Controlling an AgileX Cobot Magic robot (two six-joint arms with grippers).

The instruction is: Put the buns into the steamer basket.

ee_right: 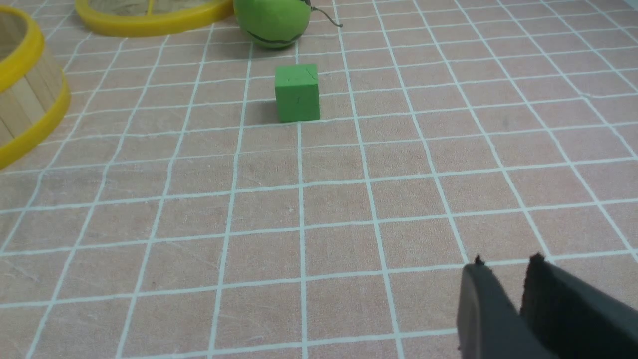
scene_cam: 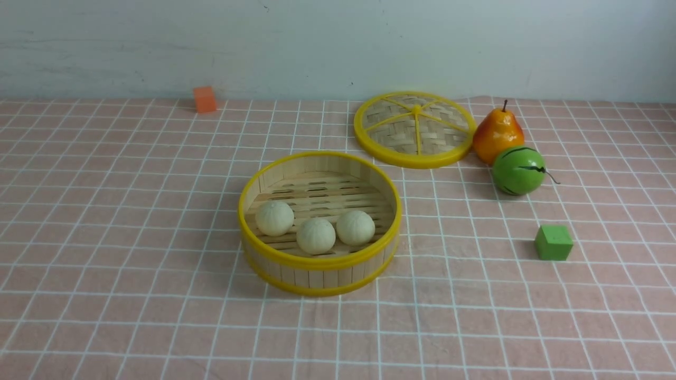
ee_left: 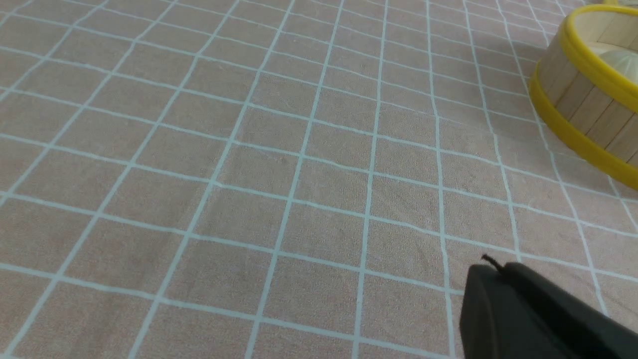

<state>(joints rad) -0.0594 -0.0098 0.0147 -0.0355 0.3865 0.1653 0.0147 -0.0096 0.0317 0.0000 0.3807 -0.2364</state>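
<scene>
All three buns (scene_cam: 316, 236) sit inside the steamer basket (scene_cam: 319, 263), lined up along its 6 o'clock wall; the middle one touches the bun to its right. The basket stands mid-desk (scene_cam: 105, 264) on the pink checked cloth. Its woven lid (scene_cam: 415, 129) lies flat at the basket's 1 o'clock, with a pear (scene_cam: 497, 134) just beside it and a green striped ball (scene_cam: 518, 170) against the pear. A green cube (scene_cam: 553, 243) rests at the basket's 3 o'clock. The left claw (ee_left: 501, 271) is pressed together over bare cloth; the right claw (ee_right: 506, 267) is spread slightly, pinching nothing.
</scene>
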